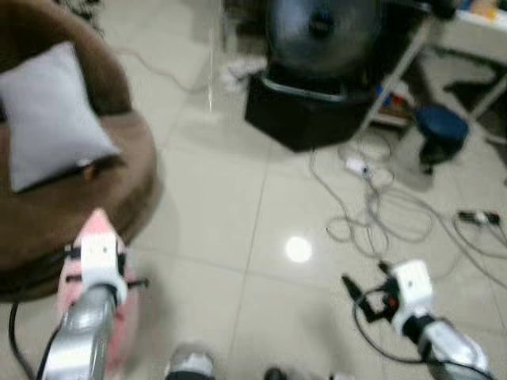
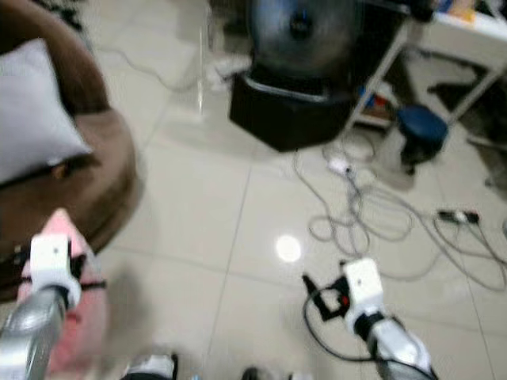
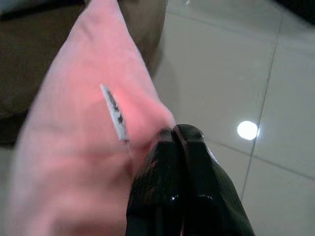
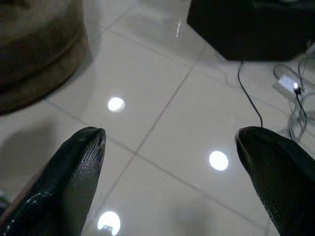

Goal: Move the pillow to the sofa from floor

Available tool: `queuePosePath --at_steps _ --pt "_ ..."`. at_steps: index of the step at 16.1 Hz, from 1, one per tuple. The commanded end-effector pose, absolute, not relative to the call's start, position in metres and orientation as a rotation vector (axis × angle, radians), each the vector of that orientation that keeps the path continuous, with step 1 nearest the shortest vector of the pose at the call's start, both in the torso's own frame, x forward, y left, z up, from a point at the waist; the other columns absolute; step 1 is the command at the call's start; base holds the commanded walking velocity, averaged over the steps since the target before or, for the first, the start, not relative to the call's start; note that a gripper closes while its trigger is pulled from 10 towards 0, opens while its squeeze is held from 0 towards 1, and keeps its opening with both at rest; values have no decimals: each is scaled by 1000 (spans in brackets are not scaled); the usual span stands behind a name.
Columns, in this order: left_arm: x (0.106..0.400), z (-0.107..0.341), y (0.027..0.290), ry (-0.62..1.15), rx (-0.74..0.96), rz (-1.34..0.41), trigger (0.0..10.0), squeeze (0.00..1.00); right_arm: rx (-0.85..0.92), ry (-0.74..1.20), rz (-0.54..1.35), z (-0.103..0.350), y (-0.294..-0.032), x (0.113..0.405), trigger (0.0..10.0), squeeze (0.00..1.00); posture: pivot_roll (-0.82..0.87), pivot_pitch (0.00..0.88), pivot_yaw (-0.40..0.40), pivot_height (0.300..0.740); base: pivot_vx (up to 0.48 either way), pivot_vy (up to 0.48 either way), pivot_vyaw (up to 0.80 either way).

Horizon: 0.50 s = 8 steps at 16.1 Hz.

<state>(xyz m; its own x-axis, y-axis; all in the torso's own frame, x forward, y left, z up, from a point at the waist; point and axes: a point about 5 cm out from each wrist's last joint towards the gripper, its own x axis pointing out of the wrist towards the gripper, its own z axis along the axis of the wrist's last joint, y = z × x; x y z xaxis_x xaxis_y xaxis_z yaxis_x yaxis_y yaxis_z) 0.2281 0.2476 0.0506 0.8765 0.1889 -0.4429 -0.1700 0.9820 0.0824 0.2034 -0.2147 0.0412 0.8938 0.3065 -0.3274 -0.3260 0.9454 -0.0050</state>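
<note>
Glossy white tile floor (image 1: 238, 237) takes up most of what I'm looking at, with ceiling lights bouncing off it. On my left there's a big round brown sofa (image 1: 87, 198) with a grey cushion (image 1: 47, 119) propped against its back. Across the room sits a black box-like unit with a dark dome thing on top (image 1: 317, 71), pretty blurry so I can't say what it is, and a blue stool (image 1: 441, 127) beside a white table leg. Loose grey cables (image 1: 380, 214) snake over the tiles near it. The pink pillow (image 3: 88, 128) is off the floor, hanging just beside the sofa's front edge, and my left gripper (image 3: 178, 135) has its two fingers pinched tight on the pillow's edge. My right gripper (image 4: 170, 140) hangs over bare tile with its fingers spread wide, holding nothing.
</note>
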Motion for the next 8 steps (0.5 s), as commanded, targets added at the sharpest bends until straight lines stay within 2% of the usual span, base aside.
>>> queuePosePath --at_steps 1,3,8 --pt "216 49 239 474 -23 118 10000 0 -42 333 320 42 -215 200 10000 0 244 164 -129 740 0 0 0" --pt "207 42 238 520 -75 104 10000 0 -34 340 308 41 -217 196 10000 0 244 165 -127 740 0 0 0" --pt "212 59 240 432 -18 19 10000 0 -37 339 299 42 -218 195 10000 0 237 158 -128 740 0 0 0"
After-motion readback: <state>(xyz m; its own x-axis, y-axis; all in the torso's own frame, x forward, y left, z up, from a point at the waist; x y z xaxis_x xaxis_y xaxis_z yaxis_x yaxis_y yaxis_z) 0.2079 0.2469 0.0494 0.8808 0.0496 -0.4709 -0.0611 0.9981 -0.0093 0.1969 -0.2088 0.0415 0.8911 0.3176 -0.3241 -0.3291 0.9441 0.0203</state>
